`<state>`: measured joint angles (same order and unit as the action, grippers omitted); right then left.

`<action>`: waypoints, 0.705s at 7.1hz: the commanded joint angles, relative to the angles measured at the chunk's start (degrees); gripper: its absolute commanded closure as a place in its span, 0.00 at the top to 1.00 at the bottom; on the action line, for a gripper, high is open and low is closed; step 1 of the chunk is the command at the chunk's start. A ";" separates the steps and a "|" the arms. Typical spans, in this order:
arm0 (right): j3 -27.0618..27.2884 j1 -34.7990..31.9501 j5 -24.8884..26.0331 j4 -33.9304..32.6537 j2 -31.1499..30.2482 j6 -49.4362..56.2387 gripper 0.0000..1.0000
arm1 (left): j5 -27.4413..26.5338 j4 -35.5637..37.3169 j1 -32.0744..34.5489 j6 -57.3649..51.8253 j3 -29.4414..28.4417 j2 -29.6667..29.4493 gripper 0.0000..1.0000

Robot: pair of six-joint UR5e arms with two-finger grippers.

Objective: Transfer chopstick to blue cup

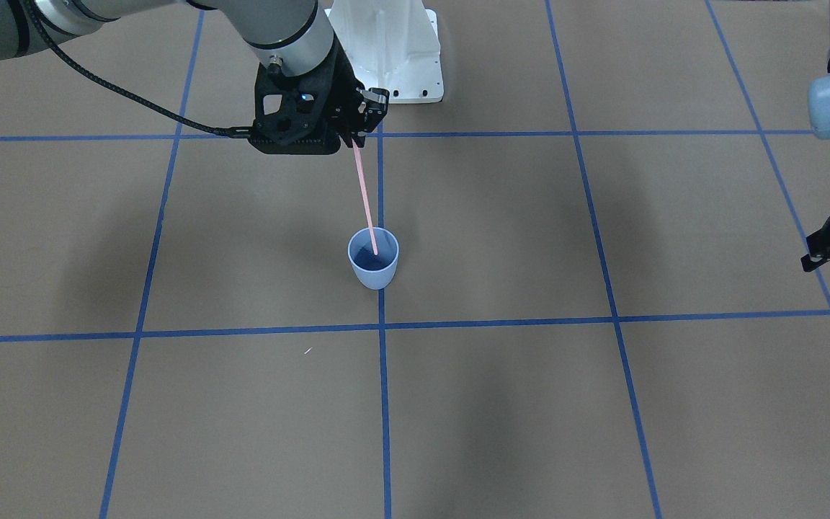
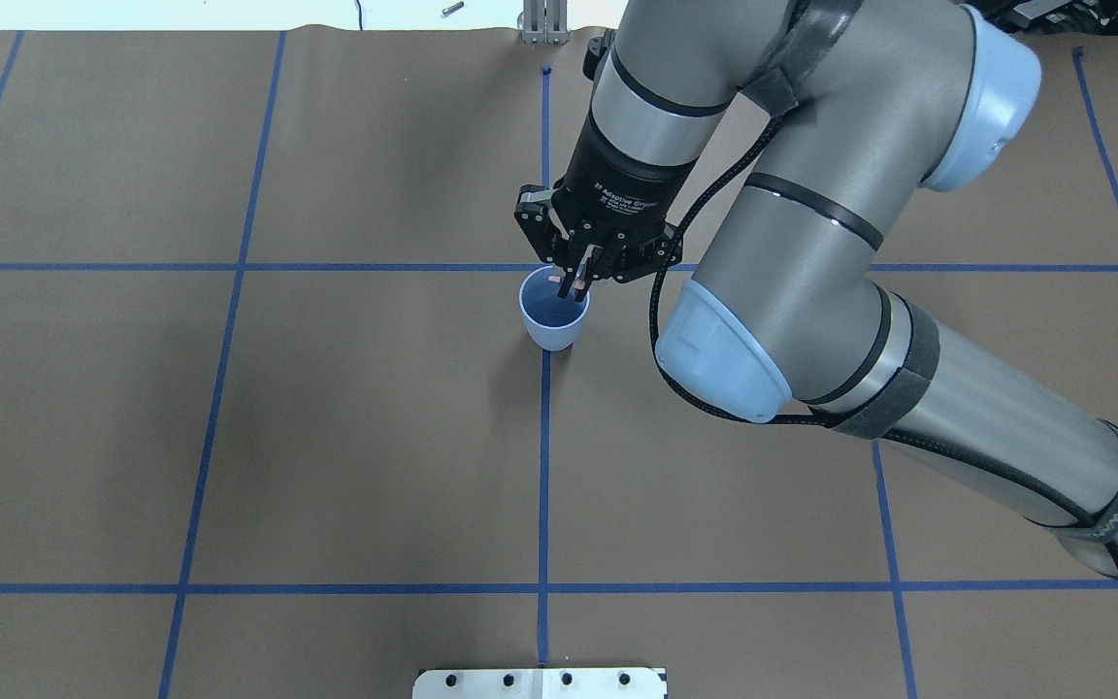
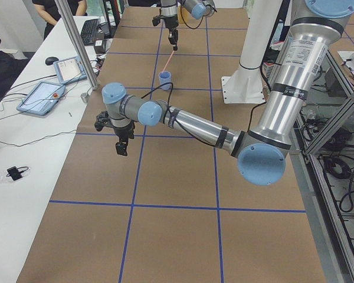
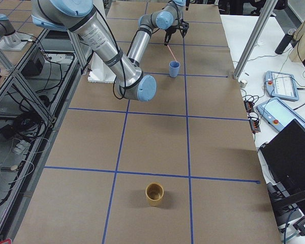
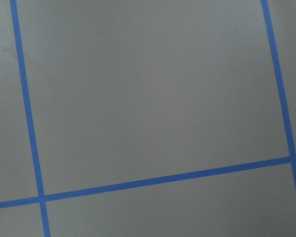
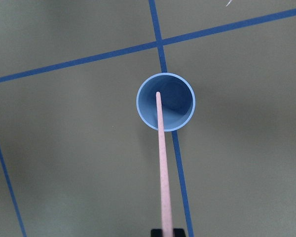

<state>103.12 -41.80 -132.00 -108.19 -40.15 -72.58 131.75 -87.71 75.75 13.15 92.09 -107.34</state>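
The right gripper [image 1: 354, 140] is closed on the top end of a pink chopstick [image 1: 364, 198]. The chopstick hangs slightly tilted, with its lower tip at the mouth of the blue cup [image 1: 374, 272]. From the wrist view the tip sits within the circle of the rim, but I cannot tell whether it has passed below the rim. The cup stands upright on the bench [image 1: 530, 238], right on one of the blue tape lines [image 1: 385, 404] that mark the brown surface in a grid. The white arm base [image 1: 393, 50] stands behind the gripper. A yellow cup [image 4: 154, 195] stands upright, well apart, toward the bench's right end. The left gripper [image 3: 122, 148] hangs above the bench's left end, far from both cups. I cannot tell whether it is open or closed.
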 commanded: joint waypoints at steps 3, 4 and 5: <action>-4.40 2.68 0.60 0.17 0.24 0.95 0.00 | 0.00 0.00 0.01 0.03 -0.15 0.02 0.98; -5.72 3.03 2.08 0.44 0.34 1.47 0.00 | 0.00 0.00 0.01 0.03 -0.15 0.02 0.98; -6.52 3.04 2.27 0.53 0.42 2.09 0.00 | 0.00 0.00 0.01 0.03 -0.15 0.02 0.98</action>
<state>97.91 -39.01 -130.43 -107.85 -39.89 -71.20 131.75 -87.71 75.76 13.18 91.95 -107.31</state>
